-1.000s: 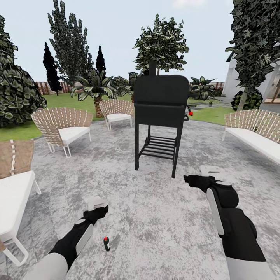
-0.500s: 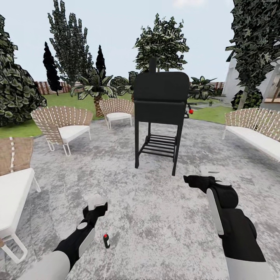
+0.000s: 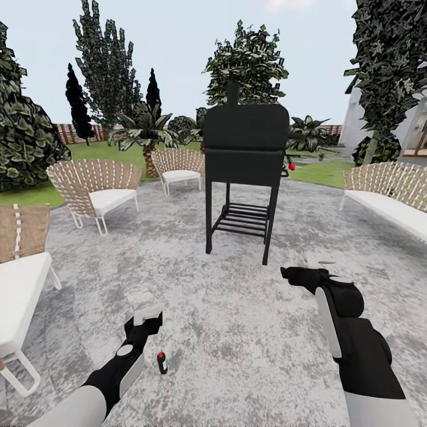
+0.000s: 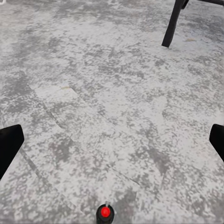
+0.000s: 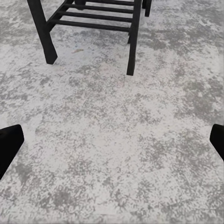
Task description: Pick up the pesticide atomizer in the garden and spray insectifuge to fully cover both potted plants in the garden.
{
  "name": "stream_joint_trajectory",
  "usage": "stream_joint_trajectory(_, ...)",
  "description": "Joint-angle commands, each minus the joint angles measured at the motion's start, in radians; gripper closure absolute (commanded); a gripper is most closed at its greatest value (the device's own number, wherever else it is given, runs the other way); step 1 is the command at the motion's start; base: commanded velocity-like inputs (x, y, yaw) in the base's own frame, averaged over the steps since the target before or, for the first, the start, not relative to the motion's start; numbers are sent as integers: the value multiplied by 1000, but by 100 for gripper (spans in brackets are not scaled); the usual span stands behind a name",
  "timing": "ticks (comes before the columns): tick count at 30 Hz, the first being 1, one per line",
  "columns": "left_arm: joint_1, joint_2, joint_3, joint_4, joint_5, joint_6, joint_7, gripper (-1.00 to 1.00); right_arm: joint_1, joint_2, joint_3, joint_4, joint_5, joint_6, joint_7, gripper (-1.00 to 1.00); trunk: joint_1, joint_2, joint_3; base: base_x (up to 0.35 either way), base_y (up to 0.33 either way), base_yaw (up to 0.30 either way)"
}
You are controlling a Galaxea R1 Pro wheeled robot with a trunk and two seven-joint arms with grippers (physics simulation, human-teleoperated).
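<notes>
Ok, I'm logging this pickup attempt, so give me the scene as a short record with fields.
setting: round grey stone patio
target: pesticide atomizer, upright on the patio, red tip up
left gripper: open, above the patio beside the atomizer, not touching it
right gripper: open, holding nothing
nearby: black grill ahead; woven chairs around the patio
potted plants: cannot tell

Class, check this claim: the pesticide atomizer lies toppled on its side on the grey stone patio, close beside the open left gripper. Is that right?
Not quite. The pesticide atomizer stands upright, red tip on top, not toppled; the head view shows this, and the left wrist view looks down on its red tip. The rest holds: it is on the grey stone patio, close beside the open left gripper.
</notes>
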Motion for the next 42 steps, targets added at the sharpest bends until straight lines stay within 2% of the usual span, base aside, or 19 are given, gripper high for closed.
stream_joint_trajectory(1, -1, 1, -9, 0, 6, -3, 7, -100, -1, 0, 0, -1, -1, 5, -4, -100, 4, -8, -4, 0, 0, 0)
stream_joint_trajectory(16, 5, 2, -11, 2, 2, -4, 7, -100, -3, 5, -1, -1, 0, 3, -6, -100, 61, -113, -51, 0, 0, 0)
stream_joint_trajectory(20, 5, 3, -12, 2, 3, -4, 7, -100, -17, 1, -33, -1, -1, 1, -6, -100, 77, -141, -64, 0, 0, 0)
stream_joint_trajectory(22, 5, 2, -12, 3, 4, -4, 6, -100, -70, -7, -56, -1, 0, 3, -8, -100, 84, -155, -70, 0, 0, 0)
stream_joint_trajectory(23, 5, 2, -12, 3, 5, -4, 6, -100, -127, -15, -75, -1, 1, 8, -11, -100, 88, -162, -73, 0, 0, 0)
stream_joint_trajectory(27, 6, 1, -12, 4, 5, -4, 6, -100, -225, -41, -103, -1, 4, 46, -11, -100, 103, -190, -86, 0, 0, 0)
stream_joint_trajectory(28, 6, 1, -12, 4, 6, -4, 6, -100, -257, -59, -110, -1, 5, 63, -11, -100, 107, -197, -89, 0, 0, 0)
stream_joint_trajectory(33, 7, 1, -12, 4, 7, -4, 5, -100, -331, -121, -117, -1, 6, 86, -9, -100, 126, -232, -104, 0, 0, 0)
stream_joint_trajectory(34, 7, 0, -12, 4, 7, -4, 4, -100, -357, -145, -118, -1, 7, 86, -8, -100, 130, -239, -108, 0, 0, 0)
stream_joint_trajectory(39, 7, 1, -11, 5, 7, -3, 2, -100, -394, -184, -119, -1, 8, 86, -9, -100, 149, -274, -123, 0, 0, 0)
stream_joint_trajectory(42, 7, 2, -11, 12, 6, -3, -1, -100, -397, -191, -119, -1, 8, 86, -9, -100, 161, -295, -133, 0, 0, 0)
